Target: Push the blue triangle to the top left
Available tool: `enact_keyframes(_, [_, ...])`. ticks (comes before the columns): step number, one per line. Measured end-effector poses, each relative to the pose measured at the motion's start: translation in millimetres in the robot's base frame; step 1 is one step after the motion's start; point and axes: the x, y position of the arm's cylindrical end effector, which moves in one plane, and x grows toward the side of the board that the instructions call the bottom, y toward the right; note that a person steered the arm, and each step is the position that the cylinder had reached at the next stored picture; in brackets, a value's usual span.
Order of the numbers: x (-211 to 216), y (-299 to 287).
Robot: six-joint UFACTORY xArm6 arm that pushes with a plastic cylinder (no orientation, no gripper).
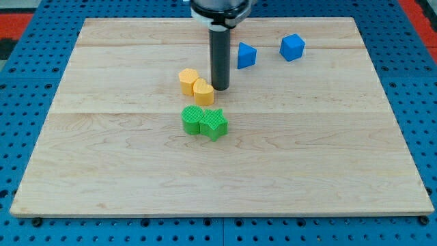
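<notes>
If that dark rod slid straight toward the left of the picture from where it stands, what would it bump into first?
Most likely the nearer yellow block, which sits just left of my tip, almost touching it. The second yellow block lies right behind. Depth is hard to judge.

A: Where does my tip [220, 87] sit on the pale wooden board [123, 171]?

B: Above the middle, just right of the yellow rounded block [203, 91], close beside it; whether they touch cannot be told. The yellow hexagonal block [188, 80] touches that one on its upper left.

A: And the blue triangle block [246, 55]?

B: Up and to the right of the tip, near it. The blue cube block [292, 47] lies further right, apart, near the view's top.

A: Below?

B: The green rounded block [192, 119] and the green star-shaped block [214, 124] sit touching, side by side, just below the yellow pair.
</notes>
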Motion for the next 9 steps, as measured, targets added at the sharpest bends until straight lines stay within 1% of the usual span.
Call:
enact_keyframes(3, [-1.8,22.5])
enact_keyframes(4, [-4.0,67.3])
enact_keyframes(5, [-30.5,82.1])
enact_keyframes(6, [-66.8,84.6])
enact_keyframes(7, [-84.1,66.4])
enact_keyframes(8, [-78.2,8.6])
enact_keyframes(9, [-75.8,-16.1])
